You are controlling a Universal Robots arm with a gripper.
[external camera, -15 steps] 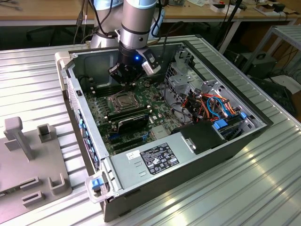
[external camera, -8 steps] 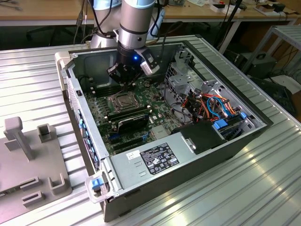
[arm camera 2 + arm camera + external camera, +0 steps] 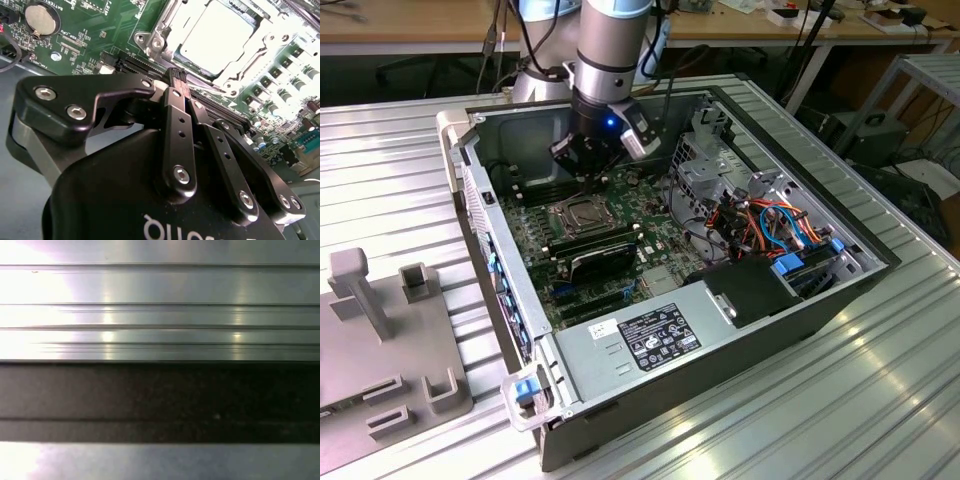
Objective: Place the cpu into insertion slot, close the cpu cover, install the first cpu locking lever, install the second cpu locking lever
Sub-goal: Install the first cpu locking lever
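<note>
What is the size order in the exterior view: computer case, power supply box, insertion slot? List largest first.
1. computer case
2. power supply box
3. insertion slot, clearly the smallest

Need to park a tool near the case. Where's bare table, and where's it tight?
Bare ribbed table on the exterior view's right of the case, plus a patch on its left between the grey fixture and the table's far edge. Tight inside the case: gripper just by the cpu, cables toward the right wall.
</note>
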